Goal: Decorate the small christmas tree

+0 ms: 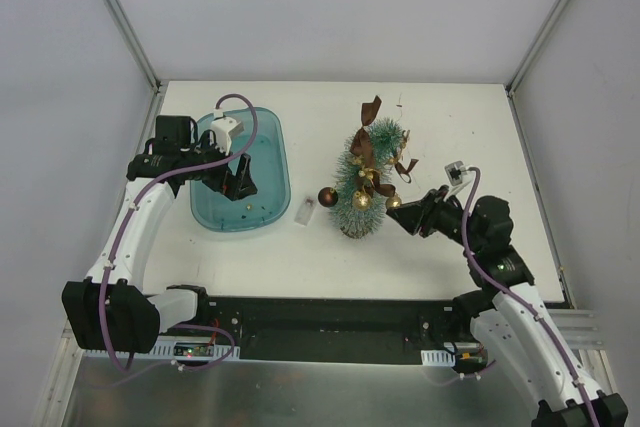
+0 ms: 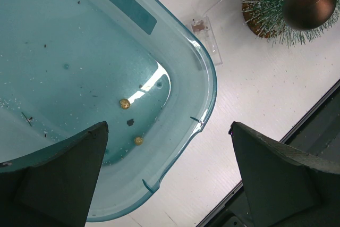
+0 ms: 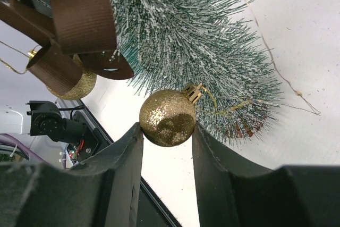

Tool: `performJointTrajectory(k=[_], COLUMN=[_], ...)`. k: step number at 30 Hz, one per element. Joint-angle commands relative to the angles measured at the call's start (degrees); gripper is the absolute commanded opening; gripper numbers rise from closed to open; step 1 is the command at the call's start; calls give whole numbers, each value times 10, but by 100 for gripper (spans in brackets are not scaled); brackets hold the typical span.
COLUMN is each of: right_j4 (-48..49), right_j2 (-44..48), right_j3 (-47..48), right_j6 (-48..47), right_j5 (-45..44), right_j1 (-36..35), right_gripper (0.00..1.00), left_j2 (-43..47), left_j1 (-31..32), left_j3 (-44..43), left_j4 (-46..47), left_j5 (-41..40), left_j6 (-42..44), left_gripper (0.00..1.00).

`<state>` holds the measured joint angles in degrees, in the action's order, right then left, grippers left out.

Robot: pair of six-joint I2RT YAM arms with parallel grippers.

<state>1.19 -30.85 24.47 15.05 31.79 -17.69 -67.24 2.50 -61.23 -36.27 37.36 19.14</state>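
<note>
The small christmas tree [image 1: 362, 182] stands mid-table, with a brown ribbon [image 1: 368, 132], gold balls and a brown ball [image 1: 327, 196] on it. My right gripper [image 1: 400, 212] is at the tree's lower right side, shut on a gold glitter ball [image 3: 167, 118]. The ball's gold cord runs into the tree's bristles [image 3: 202, 41]. My left gripper [image 1: 240, 185] hangs open and empty over the near right corner of the teal tray [image 1: 270, 147]. In the left wrist view, that gripper [image 2: 169, 127] spans the tray rim, and two small gold beads [image 2: 124, 103] lie in the tray [image 2: 79, 51].
A small clear plastic box [image 1: 306, 211] lies on the table between tray and tree; it also shows in the left wrist view [image 2: 210, 35]. A thin wire [image 3: 287, 83] trails on the table by the tree. A black rail [image 1: 320, 327] runs along the near edge.
</note>
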Motion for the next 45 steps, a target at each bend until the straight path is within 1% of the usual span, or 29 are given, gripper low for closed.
performJointTrajectory(k=[1,6,12,19,21,27,31,40,45], right_j4=[49,76,78,82,94,171,186,179,189], right_j2=[-2,-12,11,13,3,-36,-40,-29,-47], right_j3=[-6,-14,-16,-14,-14,-21,-24,-35,-37], right_j6=[10,24,41,58,67,104,111,97,96], right_j5=[9,27,46,88,104,148,144,100,102], right_j1=[7,17,32,72,83,93,95,100,100], right_gripper=[15,14,14,13,14,13,13,12,12], left_j2=[9,9,9,8,9,8,7,4,4], left_j1=[-7,-7,-7,-7,-7,-7,-7,-7,-7], left_j3=[-1,-2,-4,-4,-4,-2,-2,-1,-1], left_j4=[8,8,8,8,8,8,7,8,8], left_j5=[22,21,22,30,31,31,32,35,35], left_j6=[13,13,13,10,9,9,11,10,12], left_gripper=[99,99,98,98,98,97,97,97,96])
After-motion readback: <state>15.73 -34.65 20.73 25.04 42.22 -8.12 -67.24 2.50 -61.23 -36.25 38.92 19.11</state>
